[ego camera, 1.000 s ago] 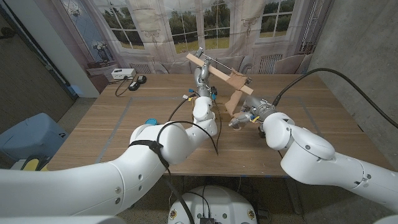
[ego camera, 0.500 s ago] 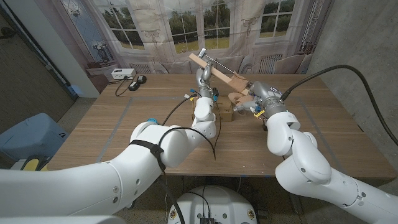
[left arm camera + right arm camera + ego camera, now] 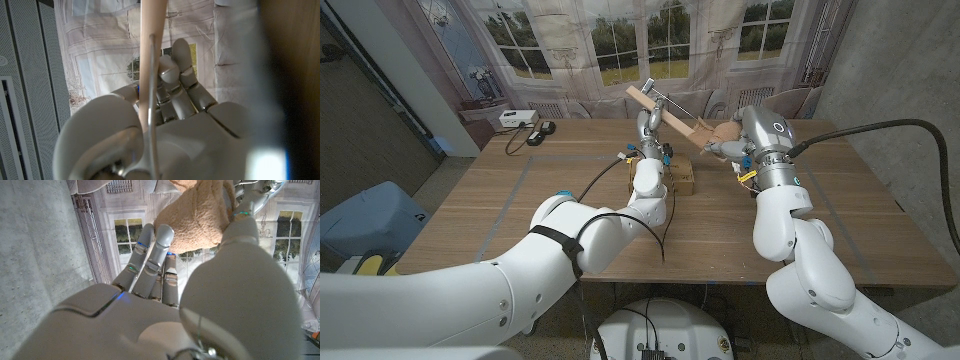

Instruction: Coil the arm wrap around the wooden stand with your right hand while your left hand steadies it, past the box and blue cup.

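Observation:
The wooden stand [image 3: 665,108] is a pale slanted bar raised over the table's far middle. My left hand [image 3: 650,128] grips it from below, and in the left wrist view the bar [image 3: 149,65] runs across that hand's [image 3: 170,100] curled fingers. A tan fleecy arm wrap [image 3: 713,130] hangs off the bar's right end into my right hand [image 3: 730,143], which is lifted to the right of the stand. In the right wrist view the wrap [image 3: 200,215] is pinched between thumb and fingers [image 3: 150,260]. A small cardboard box [image 3: 681,179] sits under the stand. A blue cup [image 3: 562,196] peeks out beside my left arm.
A white device [image 3: 516,118] and a black object [image 3: 541,130] with a cable lie at the table's far left. A printed window backdrop hangs behind the table [image 3: 840,200]. A concrete wall stands at the right.
My right hand has risen from low in front of the stand to high at its right, carrying the wrap. The box now shows. My left hand and the stand have barely moved.

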Available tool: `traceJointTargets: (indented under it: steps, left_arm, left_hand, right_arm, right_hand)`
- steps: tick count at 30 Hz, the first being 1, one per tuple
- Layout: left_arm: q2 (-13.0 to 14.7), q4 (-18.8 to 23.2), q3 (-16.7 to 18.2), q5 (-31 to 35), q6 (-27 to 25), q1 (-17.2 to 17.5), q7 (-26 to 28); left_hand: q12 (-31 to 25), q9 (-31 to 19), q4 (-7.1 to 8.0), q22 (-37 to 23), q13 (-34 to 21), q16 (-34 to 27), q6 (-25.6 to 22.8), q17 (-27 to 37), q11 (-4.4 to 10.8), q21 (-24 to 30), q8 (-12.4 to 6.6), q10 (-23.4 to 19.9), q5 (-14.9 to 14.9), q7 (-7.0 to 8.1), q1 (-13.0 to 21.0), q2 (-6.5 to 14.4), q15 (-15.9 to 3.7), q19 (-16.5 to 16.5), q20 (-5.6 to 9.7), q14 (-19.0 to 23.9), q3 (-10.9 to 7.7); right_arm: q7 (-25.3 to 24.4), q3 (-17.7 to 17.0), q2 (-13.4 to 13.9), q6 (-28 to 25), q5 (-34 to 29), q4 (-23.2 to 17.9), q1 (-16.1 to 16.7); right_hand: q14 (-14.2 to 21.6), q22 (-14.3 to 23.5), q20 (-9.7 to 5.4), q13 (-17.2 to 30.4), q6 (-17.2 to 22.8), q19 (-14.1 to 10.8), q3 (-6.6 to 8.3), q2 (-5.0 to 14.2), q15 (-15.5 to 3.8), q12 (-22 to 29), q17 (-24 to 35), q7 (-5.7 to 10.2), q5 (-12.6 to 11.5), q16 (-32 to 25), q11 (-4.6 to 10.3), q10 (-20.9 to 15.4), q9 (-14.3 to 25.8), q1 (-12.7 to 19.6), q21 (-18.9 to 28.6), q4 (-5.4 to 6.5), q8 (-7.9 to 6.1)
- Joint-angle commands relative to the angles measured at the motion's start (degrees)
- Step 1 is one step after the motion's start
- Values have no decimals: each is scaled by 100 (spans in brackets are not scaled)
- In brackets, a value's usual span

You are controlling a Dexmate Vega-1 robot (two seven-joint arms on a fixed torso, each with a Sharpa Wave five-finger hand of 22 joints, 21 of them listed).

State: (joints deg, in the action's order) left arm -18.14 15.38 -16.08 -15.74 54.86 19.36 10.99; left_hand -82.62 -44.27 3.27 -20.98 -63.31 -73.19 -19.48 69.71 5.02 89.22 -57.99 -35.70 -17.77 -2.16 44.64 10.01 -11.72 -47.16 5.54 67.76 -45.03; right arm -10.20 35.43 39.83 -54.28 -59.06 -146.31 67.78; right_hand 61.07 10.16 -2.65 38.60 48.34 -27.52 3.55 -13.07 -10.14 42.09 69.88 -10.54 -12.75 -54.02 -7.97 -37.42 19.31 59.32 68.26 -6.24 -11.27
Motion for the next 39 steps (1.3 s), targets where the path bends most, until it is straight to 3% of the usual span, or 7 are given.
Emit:
traceJointTargets:
  steps: [1, 5, 17, 26, 30, 36, 39]
  left_arm:
    - [-64, 0, 304, -734, 371, 53, -1517]
    - [-176, 128, 995, -1060, 109, 66, -2655]
    - [-367, 420, 2693, -746, -1082, -33, -4453]
    - [-357, 439, 3187, -206, -1503, -147, -4805]
    - [-376, 444, 3309, -56, -1507, -157, -4840]
    - [-415, 449, 3414, 120, -1422, -146, -4742]
    - [-429, 450, 3443, 180, -1399, -140, -4696]
  left_hand:
    - [-698, 10, 466, -22, -762, 32, -6, 3, -1, 14, -55, -81, 3, -63, 3, 102, -13, -12, 579, 17, -488]
    - [-702, 34, 463, -6, -763, 56, -25, -24, -23, 7, -61, -98, -2, -70, 8, 104, -14, -27, 570, 25, -498]
    - [-701, 60, 460, -2, -764, 72, -37, -19, -19, 3, -81, -103, -10, -47, 12, 96, -13, -36, 565, 28, -508]
    - [-701, 87, 458, -17, -764, 74, -42, 0, 6, 10, -96, -105, -13, -5, 14, 91, -11, -28, 557, 34, -508]
    - [-699, 94, 456, -18, -764, 74, -46, 3, 15, 12, -102, -100, -13, 5, 15, 91, -11, -26, 555, 36, -507]
    - [-704, 107, 456, -16, -764, 74, -42, 7, 16, 14, -108, -117, -12, 16, 14, 89, -12, -31, 553, 40, -502]
    - [-706, 112, 455, -17, -764, 73, -45, 9, 39, 14, -118, -127, -11, 23, 14, 88, -11, -26, 552, 44, -499]
  right_arm:
    - [-455, -709, -562, 950, -363, 289, 418]
    - [-523, -885, -705, 1196, -354, 351, 435]
    - [-34, -1179, -1017, 1477, -437, 440, 211]
    - [114, -1292, -1104, 1654, -483, 584, -8]
    - [-89, -1318, -1155, 1813, -477, 691, -41]
    - [-829, -1390, -1255, 2174, -390, 946, -39]
    - [-875, -1401, -1276, 2220, -381, 1009, -85]
  right_hand:
    - [-8, -2, -642, 18, 1501, -7, -3, 2066, -255, 6, 15, 1083, -48, 13, 1154, -2033, 11, 2027, 19, 3, -38]
    - [7, -2, -636, -7, 1508, -12, -5, 2067, -256, -2, 15, 1084, -53, 13, 1160, -2061, 11, 2030, 19, 2, -41]
    - [136, -3, -520, -147, 1563, -135, 4, 2077, -255, -33, 10, 1045, -60, -11, 1097, -2228, 6, 2047, 63, -12, -64]
    - [83, -7, -596, -24, 1418, -65, 3, 2083, -245, -38, 1, 1093, -34, 40, 1161, -2041, 2, 2004, 30, 5, -13]
    - [12, -4, -653, 33, 1394, 19, -7, 2080, -249, -40, 2, 1137, -25, 81, 1213, -1962, 3, 1982, -3, 17, -11]
    - [-49, -2, -689, 54, 1420, 65, -21, 2071, -254, -42, 3, 1171, -31, 115, 1222, -1943, 2, 1972, -23, 23, -25]
    - [-63, -1, -713, 75, 1414, 81, -28, 2068, -256, -39, 3, 1204, -36, 127, 1253, -1929, 1, 1967, -33, 27, -23]
